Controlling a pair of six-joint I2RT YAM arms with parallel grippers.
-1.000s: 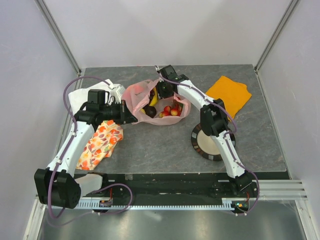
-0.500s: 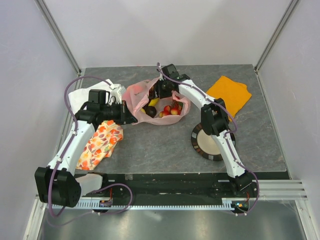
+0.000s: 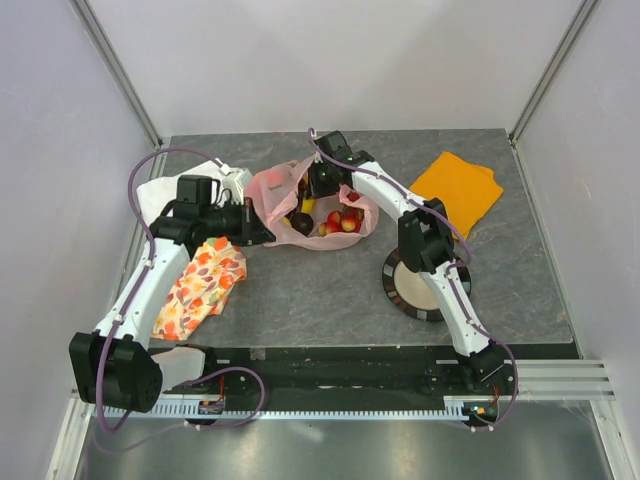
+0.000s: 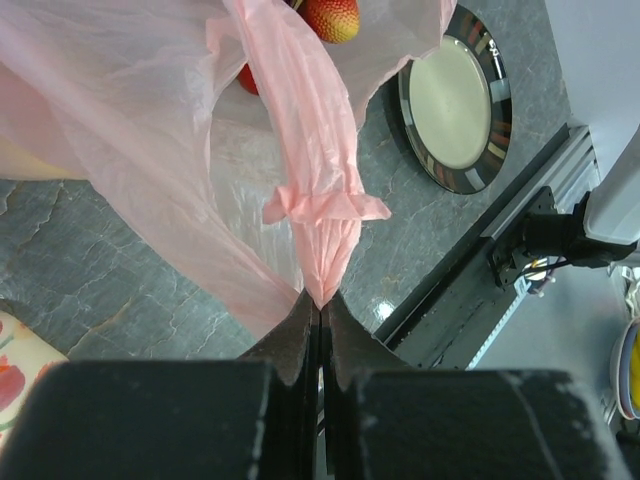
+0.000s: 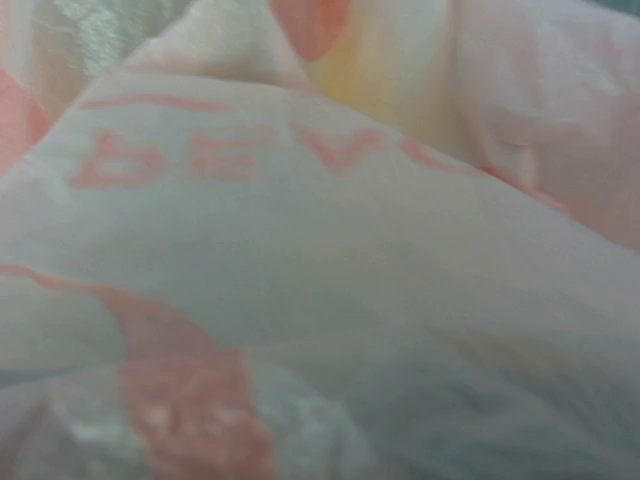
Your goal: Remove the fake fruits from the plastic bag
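The bench (image 3: 320, 300) is a flat slab of mottled grey, slate-like stone. On it, toward 11 o'clock from its middle, sits the plastic bag (image 3: 272, 190). It is thin, translucent pink film, crinkled and slumped, with its mouth gaping upward. A smooth orange cloth (image 3: 460, 190) lies flat at 2 o'clock. A rumpled floral cloth (image 3: 200, 285) with an orange pattern lies at 8 o'clock, and a white crumpled sheet (image 3: 165, 190) at 10 o'clock. A round plate (image 3: 415, 285) with a glossy dark rim and a cream centre rests at 5 o'clock.

Inside the bag lie glossy red berries (image 3: 340, 222), a dark oval fruit (image 3: 301, 224) and a sliver of yellow banana (image 3: 308, 203).

The left jaws are pressed together on a twisted, pleated strip of the bag's film. In the left wrist view the strip rises toward 12 o'clock from between the black fingertips (image 4: 300, 335). The right arm (image 3: 385, 190) reaches to the bag's rim at 12 o'clock. Its wrist view is filled with blurred pink-and-white film printed with reversed letters, so I cannot tell how the right jaws stand.
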